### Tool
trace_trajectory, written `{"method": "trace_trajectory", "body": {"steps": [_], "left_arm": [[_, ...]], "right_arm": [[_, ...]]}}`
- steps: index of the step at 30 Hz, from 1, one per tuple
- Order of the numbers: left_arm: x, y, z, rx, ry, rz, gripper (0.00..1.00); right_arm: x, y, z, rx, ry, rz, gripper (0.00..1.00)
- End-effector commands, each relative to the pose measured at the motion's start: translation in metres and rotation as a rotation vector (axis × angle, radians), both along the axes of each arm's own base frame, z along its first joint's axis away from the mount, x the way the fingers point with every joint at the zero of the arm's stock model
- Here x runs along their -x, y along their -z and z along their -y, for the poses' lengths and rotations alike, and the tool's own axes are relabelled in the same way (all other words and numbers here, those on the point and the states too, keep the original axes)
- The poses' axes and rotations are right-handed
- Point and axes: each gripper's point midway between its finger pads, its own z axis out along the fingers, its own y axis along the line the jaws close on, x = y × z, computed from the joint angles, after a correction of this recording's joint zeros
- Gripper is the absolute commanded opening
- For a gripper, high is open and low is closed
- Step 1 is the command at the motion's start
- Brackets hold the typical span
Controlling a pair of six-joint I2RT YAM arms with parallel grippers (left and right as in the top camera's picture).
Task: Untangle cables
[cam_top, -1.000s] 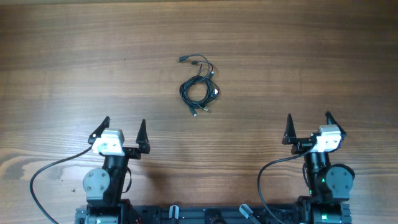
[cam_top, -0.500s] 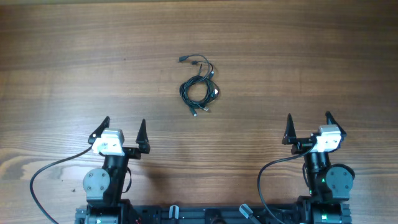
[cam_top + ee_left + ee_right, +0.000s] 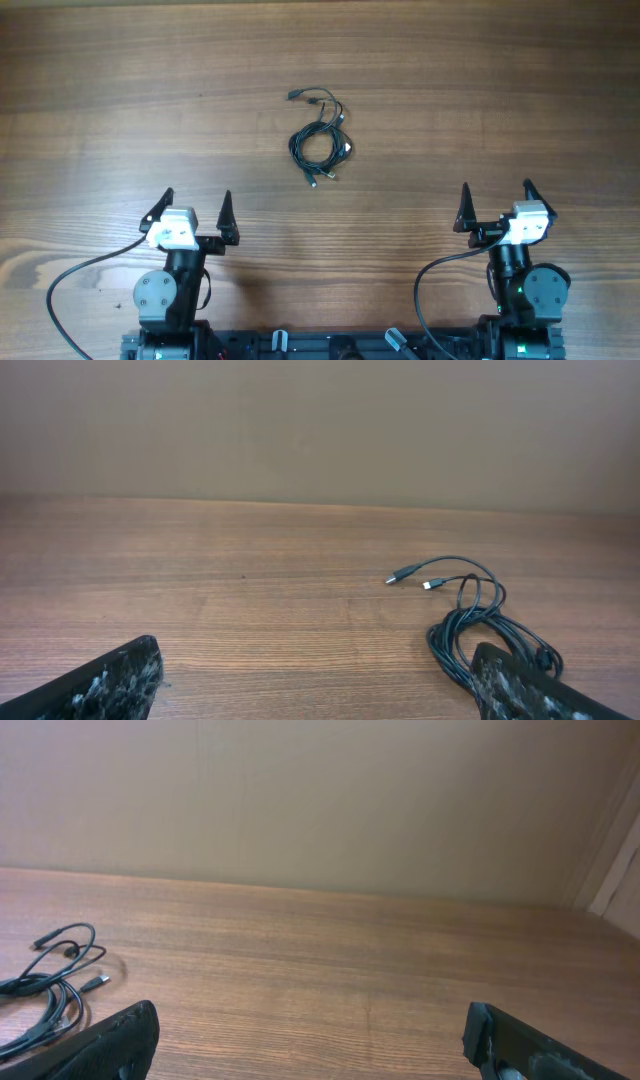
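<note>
First, the overhead view. The cables (image 3: 322, 128) lie in one small knotted coil on the bare wooden surface (image 3: 500, 80), just above centre. Short plug ends stray out of the coil at 11 o'clock and at 6 o'clock. The left claw (image 3: 197, 197) and the right claw (image 3: 496, 190) both stand wide open and empty near the robot's edge, well apart from the coil. The coil sits at about 2 o'clock from the left claw and at about 10 o'clock from the right. Against the overhead pictures of the last second, the coil has kept its shape and place. The right claw has not stirred, and the left shows at most a slight shift of one finger. By this reading the task has not yet begun, and no strand has been lifted or parted.

Next, the left wrist view. The cables (image 3: 478, 615) appear at 4 o'clock, partly hidden behind the right-hand finger. Two plugs reach toward centre. The fingers (image 3: 110, 685) stand spread at the lower corners, with nothing between them.

Last, the right wrist view. The cables (image 3: 45, 982) lie at 8 o'clock, cut by the left edge. The spread fingers (image 3: 530, 1045) hold nothing. A reach toward the coil would seem the first move needed.
</note>
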Motion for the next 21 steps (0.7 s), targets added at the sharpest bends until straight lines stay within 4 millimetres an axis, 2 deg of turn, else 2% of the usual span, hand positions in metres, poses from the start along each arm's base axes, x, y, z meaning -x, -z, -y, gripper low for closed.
{"method": "trace_trajectory", "body": {"steps": [1,5,8,10,14,17,19,21], "left_arm": [[0.0,0.003,-0.007,-0.009,-0.038,-0.009,1.0],[0.0,0.005,-0.005,0.033,-0.026,-0.038,1.0],[0.006,-0.013,-0.008,0.097,-0.058,-0.124,1.0],[0.01,-0.043,-0.007,0.097,-0.053,-0.192,1.0],[0.005,-0.117,-0.006,0.088,-0.052,-0.326,1.0],[-0.007,-0.17,-0.005,0.116,-0.063,-0.46,1.0],[-0.02,-0.202,0.005,0.138,-0.009,-0.552,1.0],[-0.034,-0.223,0.012,0.146,0.02,-0.629,1.0]], "right_arm": [[0.0,-0.001,-0.002,0.009,-0.011,0.007,1.0],[0.0,-0.001,-0.002,0.009,-0.011,0.007,1.0],[0.0,-0.001,-0.002,0.009,-0.011,0.007,1.0],[0.0,-0.001,-0.002,0.009,-0.011,0.007,1.0],[0.0,-0.001,-0.002,0.009,-0.011,0.007,1.0],[0.0,-0.001,-0.002,0.009,-0.011,0.007,1.0],[0.0,-0.001,-0.002,0.009,-0.011,0.007,1.0],[0.0,-0.001,-0.002,0.009,-0.011,0.007,1.0]]}}
